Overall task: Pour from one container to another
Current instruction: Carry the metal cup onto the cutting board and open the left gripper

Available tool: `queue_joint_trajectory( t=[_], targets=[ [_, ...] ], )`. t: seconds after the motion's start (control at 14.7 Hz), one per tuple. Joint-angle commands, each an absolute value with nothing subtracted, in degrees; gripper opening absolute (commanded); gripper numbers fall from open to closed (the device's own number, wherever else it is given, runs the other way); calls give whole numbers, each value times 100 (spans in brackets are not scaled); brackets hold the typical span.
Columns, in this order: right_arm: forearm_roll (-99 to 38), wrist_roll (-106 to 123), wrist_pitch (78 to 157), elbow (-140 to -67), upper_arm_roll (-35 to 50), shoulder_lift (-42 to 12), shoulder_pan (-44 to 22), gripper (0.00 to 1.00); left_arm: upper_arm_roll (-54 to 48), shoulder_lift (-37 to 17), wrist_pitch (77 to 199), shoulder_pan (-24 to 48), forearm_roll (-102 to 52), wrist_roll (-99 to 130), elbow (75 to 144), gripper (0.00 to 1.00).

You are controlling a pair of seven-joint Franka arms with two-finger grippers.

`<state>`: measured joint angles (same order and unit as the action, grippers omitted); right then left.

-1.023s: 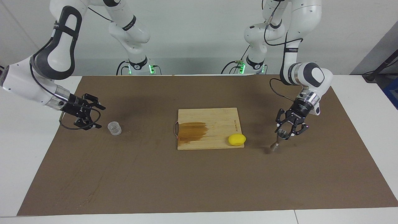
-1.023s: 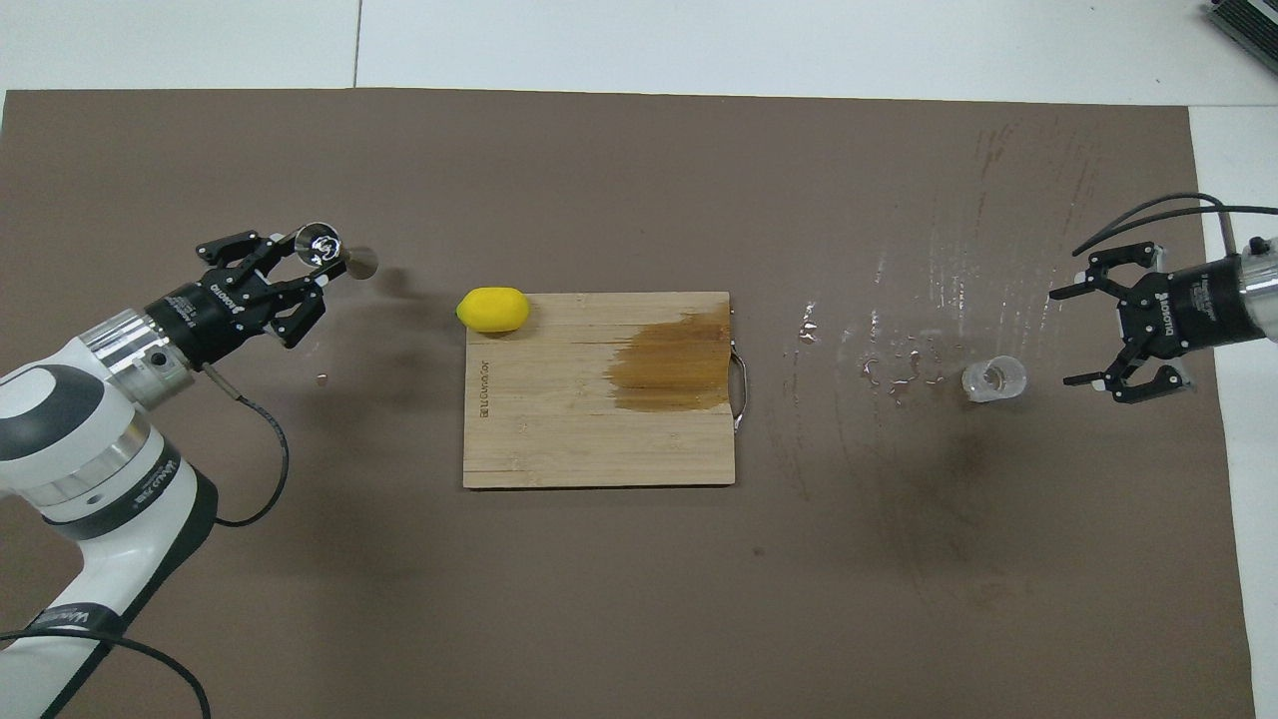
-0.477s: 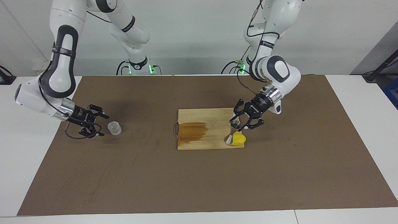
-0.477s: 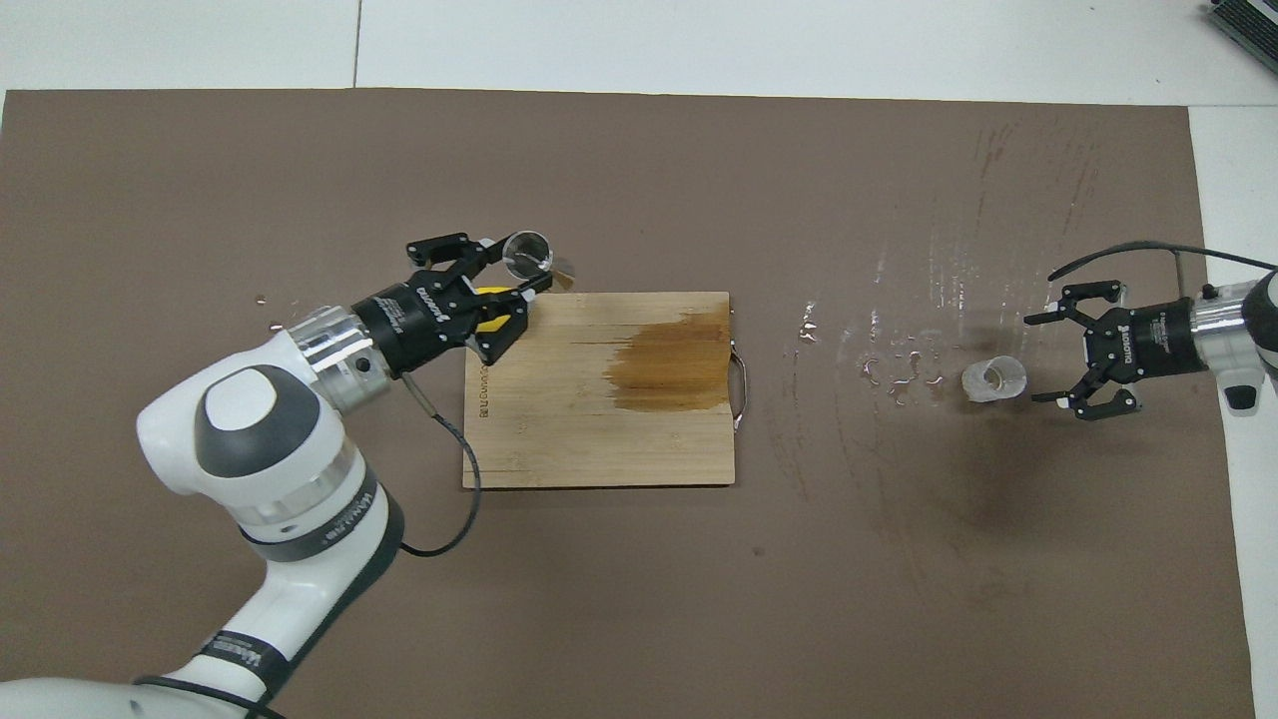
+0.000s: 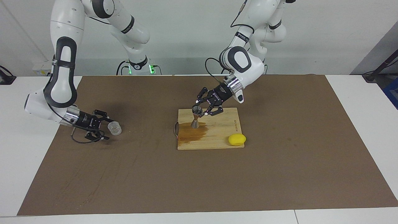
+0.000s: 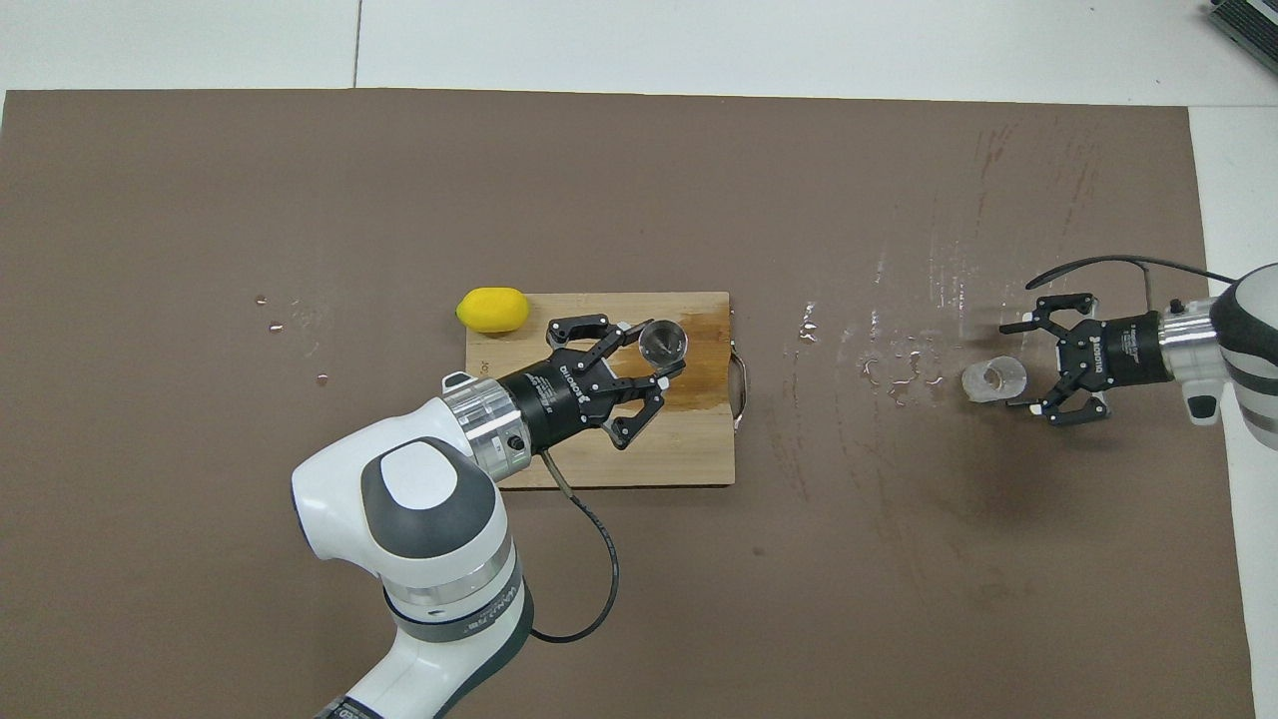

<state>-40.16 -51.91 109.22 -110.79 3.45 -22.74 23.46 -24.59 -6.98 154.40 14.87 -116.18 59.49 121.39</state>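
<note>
The clear ribbed cup (image 5: 114, 128) (image 6: 993, 378) stands on the brown mat toward the right arm's end of the table. My right gripper (image 5: 106, 128) (image 6: 1022, 368) is low over the mat with its jaws open. The cup sits just at their mouth, not gripped. The silver hourglass jigger (image 5: 196, 117) (image 6: 663, 342) is upright over the dark wet patch of the wooden cutting board (image 5: 222, 124) (image 6: 699, 451). My left gripper (image 5: 200, 111) (image 6: 651, 358) is shut on its upper cone. Its foot is clear of the board.
A yellow lemon (image 5: 237, 139) (image 6: 492, 310) lies at the board's corner toward the left arm's end, farther from the robots. Water drops (image 6: 899, 371) are scattered on the mat between the board and the cup. The brown mat (image 5: 199, 180) covers most of the table.
The left gripper carried the jigger from the mat at the left arm's end, past the lemon, to over the board's wet patch. The right gripper dropped lower and closed in on the cup.
</note>
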Motion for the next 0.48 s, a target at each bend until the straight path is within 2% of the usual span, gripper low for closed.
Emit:
queue_joint_trajectory(
  t=[0.0, 0.41],
  targets=[
    [-4210, -4948, 11180, -11478, 369, -2048, 2364, 100, -2364, -939, 15671, 1705, -11751, 5968, 12041, 0],
    [-4210, -4843, 11215, -11681, 360, -1969, 2390, 100, -2338, -1125, 15811, 1924, -11751, 5959, 12015, 0]
  ],
)
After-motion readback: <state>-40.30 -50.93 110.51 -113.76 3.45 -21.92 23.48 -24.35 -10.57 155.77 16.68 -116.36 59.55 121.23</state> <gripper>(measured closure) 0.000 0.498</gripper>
